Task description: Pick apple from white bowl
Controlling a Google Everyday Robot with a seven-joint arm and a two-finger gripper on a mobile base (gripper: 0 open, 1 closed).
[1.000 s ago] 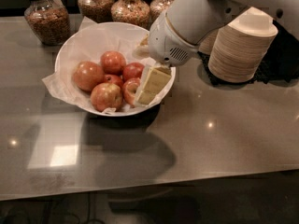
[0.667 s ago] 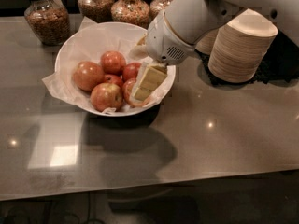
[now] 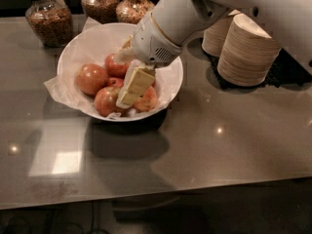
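Gripper [image 3: 129, 94]: reaching down into the white bowl [image 3: 97, 43], its tip sitting among the smaller apples [image 3: 108, 101] right of centre; how wide it is standing cannot be told.
Apple [image 3: 91, 78]: lying in the bowl's left half on the crinkled paper [image 3: 58, 87], left of the gripper and not being held.
White bowl: sitting on the grey tabletop [image 3: 219, 145].
Jars [image 3: 48, 21]: standing behind the bowl.
Stacked bowls [image 3: 248, 50]: sitting to the right.
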